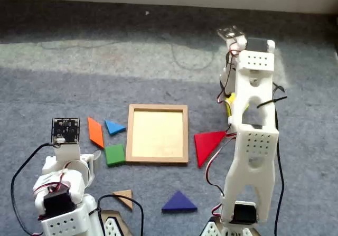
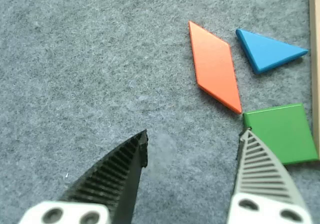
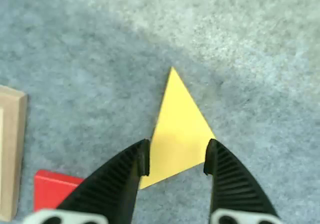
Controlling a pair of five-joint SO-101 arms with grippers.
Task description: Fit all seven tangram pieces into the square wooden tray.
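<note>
The square wooden tray (image 1: 158, 110) lies empty in the middle of the carpet. To its left are an orange parallelogram (image 2: 215, 66), a small blue triangle (image 2: 267, 51) and a green square (image 2: 282, 133). My left gripper (image 2: 195, 134) is open just short of them, its white fingertip (image 2: 246, 136) at the green square's corner. A red triangle (image 1: 207, 144) lies right of the tray. Beyond it, my right gripper (image 3: 176, 156) stands open over a yellow triangle (image 3: 177, 129), with one finger on each side of the wide end.
A dark blue triangle (image 1: 179, 203) and a small tan triangle (image 1: 124, 197) lie near the front edge, below the tray. The right arm's tall white body (image 1: 253, 141) stands over the carpet right of the red triangle. Grey carpet stretches open behind the tray.
</note>
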